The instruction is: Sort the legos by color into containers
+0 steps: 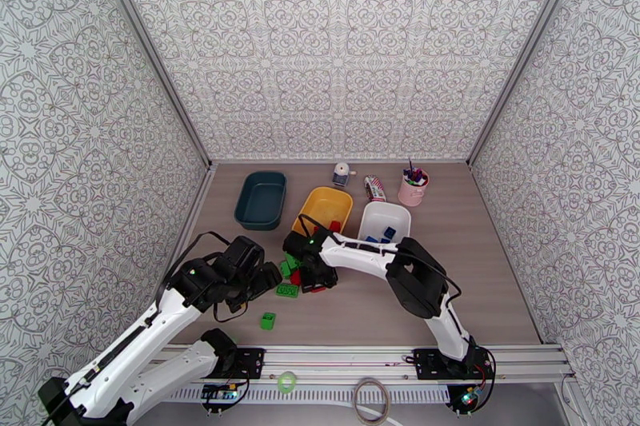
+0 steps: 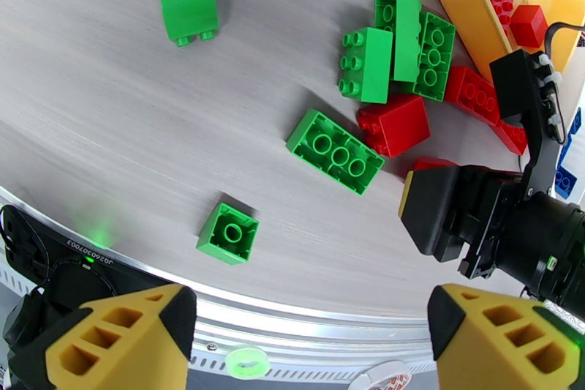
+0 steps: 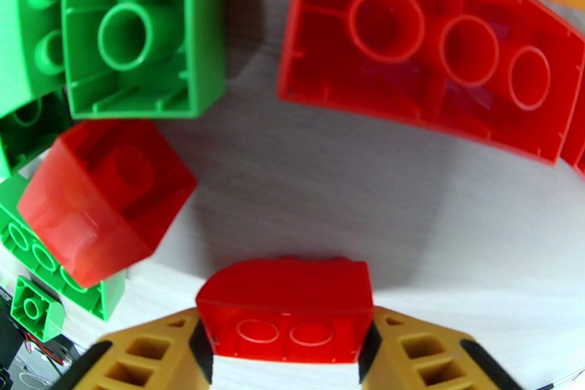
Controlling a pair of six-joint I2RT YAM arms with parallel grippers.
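Red brick pinched between right gripper fingers, just above table, loose red and green legos beside it, left gripper spread wide, empty.

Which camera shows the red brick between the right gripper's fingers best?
The right wrist view: the red brick sits big and close in the right gripper, its underside holes showing. The left wrist view gives just a sliver of it behind that gripper's black body. In the top view it is too small to pick out.
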